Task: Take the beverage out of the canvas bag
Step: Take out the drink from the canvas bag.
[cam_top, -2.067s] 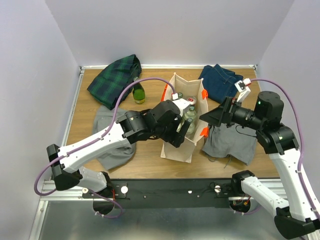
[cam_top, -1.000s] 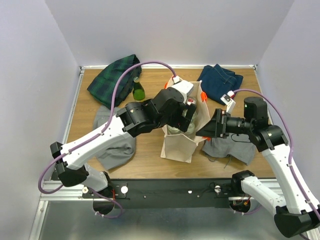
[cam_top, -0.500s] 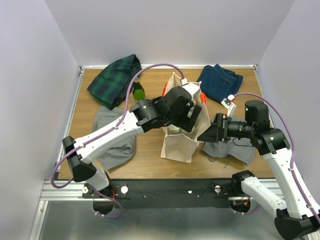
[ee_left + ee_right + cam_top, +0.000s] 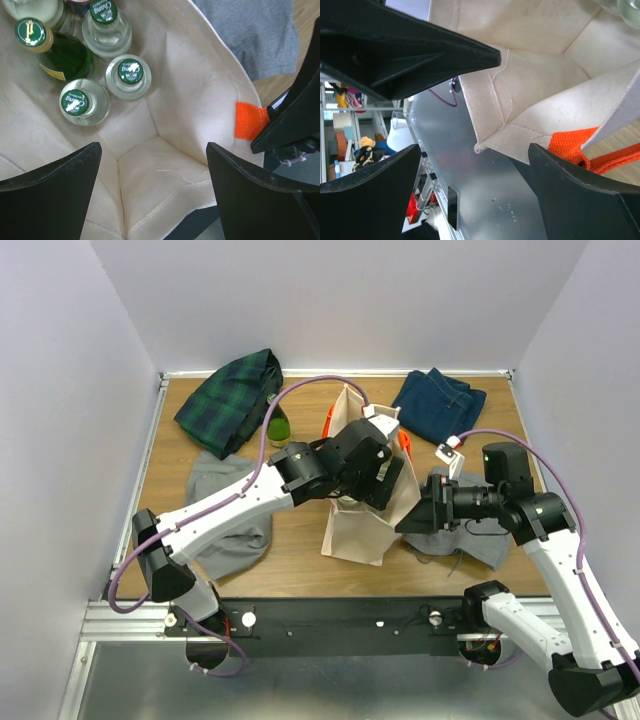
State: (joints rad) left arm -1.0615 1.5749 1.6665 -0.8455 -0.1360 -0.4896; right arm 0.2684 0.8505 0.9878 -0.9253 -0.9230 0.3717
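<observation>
The beige canvas bag [image 4: 358,525] with orange handles [image 4: 329,424] stands upright mid-table. My left gripper [image 4: 386,487] is open and empty over the bag's mouth, looking down inside [image 4: 155,195]. In the left wrist view the bag [image 4: 190,85] holds several bottles: clear ones with green caps [image 4: 130,72] [image 4: 80,102] and a green bottle with a gold cap [image 4: 31,33], all apart from my fingers. My right gripper [image 4: 413,519] is open beside the bag's right wall; in its wrist view [image 4: 475,195] the bag's top corner [image 4: 520,100] lies between its fingers and an orange handle [image 4: 572,150] beyond the right finger's tip.
A green bottle [image 4: 277,427] stands on the table left of the bag. A plaid cloth [image 4: 228,400] lies at the back left, jeans [image 4: 438,405] at the back right. Grey cloths lie at the left [image 4: 225,515] and under my right arm [image 4: 470,535].
My left gripper has moved right and farther back, over the bag's mouth, hiding the bottles from above. My right gripper has come closer to the bag's right wall.
</observation>
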